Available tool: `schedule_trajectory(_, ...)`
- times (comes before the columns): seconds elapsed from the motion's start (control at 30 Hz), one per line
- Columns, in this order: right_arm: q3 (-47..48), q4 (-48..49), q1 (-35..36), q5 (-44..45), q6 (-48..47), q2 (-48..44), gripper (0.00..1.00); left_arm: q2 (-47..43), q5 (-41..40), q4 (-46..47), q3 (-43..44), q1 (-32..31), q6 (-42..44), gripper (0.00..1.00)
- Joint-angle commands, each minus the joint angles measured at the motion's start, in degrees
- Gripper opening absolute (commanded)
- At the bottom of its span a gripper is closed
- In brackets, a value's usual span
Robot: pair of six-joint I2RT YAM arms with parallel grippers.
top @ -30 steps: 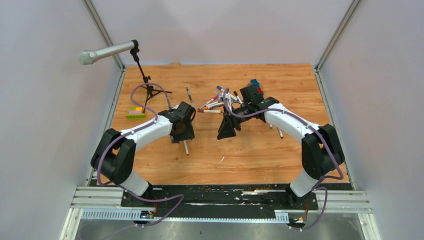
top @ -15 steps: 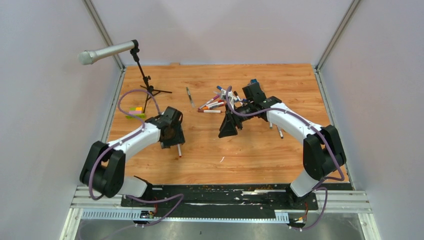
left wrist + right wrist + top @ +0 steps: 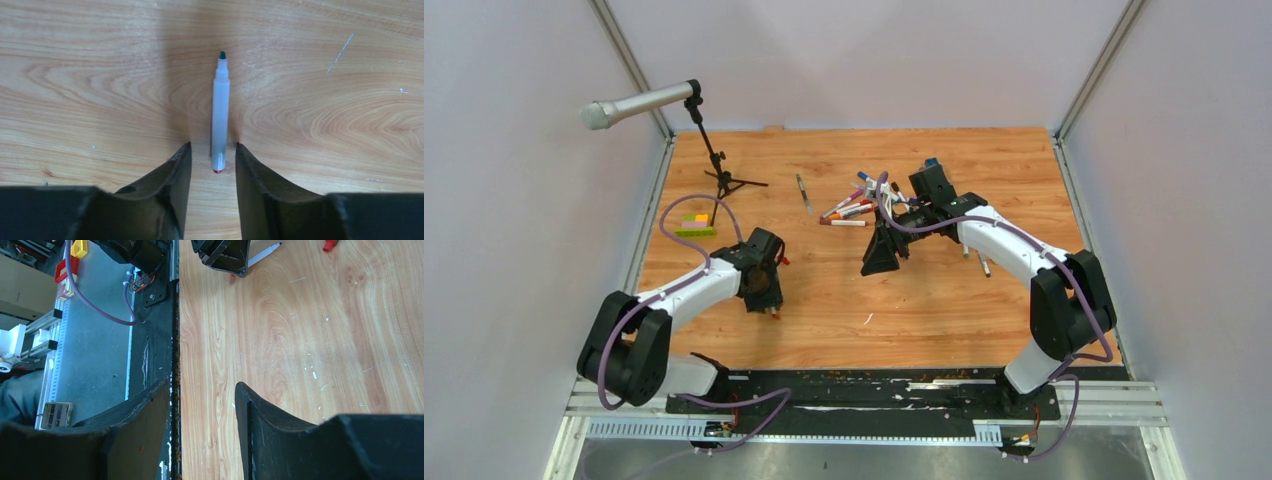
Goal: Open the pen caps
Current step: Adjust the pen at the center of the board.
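Wood-grain table top (image 3: 90,75) fills the left wrist view. The left gripper (image 3: 212,146) hangs low over it with its 2 black fingers (image 3: 175,170) spread. A slim marker pen (image 3: 220,112) with a pale translucent barrel lies flat on the wood, running straight ahead of this gripper. Its red rear end sits between the 2 fingertips, with a thin strip of wood showing on each side, so neither finger touches it. Its bare dark green nib points away from the gripper and carries no cap.

Seen from above, the right gripper (image 3: 874,268) is tilted down toward the near edge of the table and well apart from the left one. In its own view the 2 fingers (image 3: 260,420) stand apart with only bare wood between them. Far ahead of them, at the top of that view, the left gripper's black fingers show with the pale pen sticking out to their right. 1 small red plastic cap (image 3: 329,245) lies on the wood further right.

Behind the right gripper, toward the far side of the table, lies a loose heap of pens (image 3: 852,207) with coloured ends. Far beyond the left gripper stand a green-and-yellow brick bar (image 3: 695,229) and a grey microphone (image 3: 629,105) on a black tripod.
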Motion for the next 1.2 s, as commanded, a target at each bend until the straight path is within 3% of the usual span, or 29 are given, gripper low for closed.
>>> schedule_trajectory(0.0,0.46,1.28,-0.38,-2.38,-0.37,-1.53,0.52,2.65,0.63,2.72,1.37,-0.06,1.88,0.40)
schedule_trajectory(0.23,0.46,1.10,-0.47,-2.59,-0.54,-1.67,0.52,7.53,-0.63,1.72,5.19,-0.04,5.58,0.21)
schedule_trajectory(0.53,0.46,1.11,-0.76,-2.76,-0.63,-1.62,0.52,11.38,2.26,3.53,9.59,-2.98,8.40,0.09)
schedule_trajectory(0.67,0.45,1.06,-0.74,-2.84,-0.63,-1.61,0.52,12.49,1.25,3.26,10.35,-4.25,7.53,0.10)
schedule_trajectory(1.17,0.46,1.06,-1.06,-3.16,-0.71,-1.63,0.52,13.74,-0.18,1.05,14.67,-3.89,7.57,0.36)
